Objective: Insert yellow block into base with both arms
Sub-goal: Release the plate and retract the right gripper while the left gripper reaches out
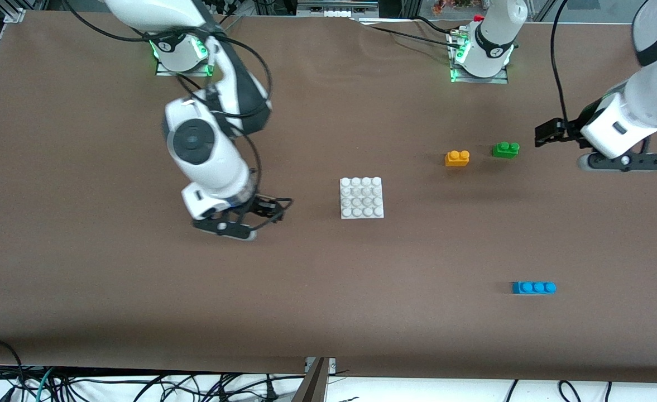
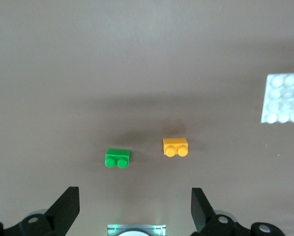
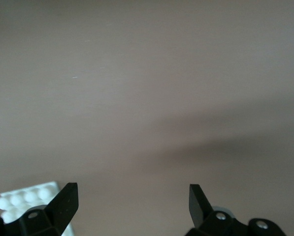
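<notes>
Approach step, nothing held yet; yellow block [image 1: 457, 158] lies on table at 2 o'clock from base [image 1: 361, 197], beside green brick [image 1: 506, 149]; left gripper [image 2: 135, 206] over table by green brick, jaws wide apart, empty; right gripper [image 3: 132, 202] hangs at base's 9 o'clock, jaws spread, empty; next, judged: left must descend on yellow block, right steady the base.

A brown-covered table [image 1: 138, 312] stands above tangled black cables [image 1: 82, 385].

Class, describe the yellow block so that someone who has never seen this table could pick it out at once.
Find the white studded base mid-table, then look toward the left arm's end, slightly farther from the front camera. Two small two-stud bricks sit side by side there: the yellow block is the orange-yellow one nearer the base, not the green brick.
</notes>
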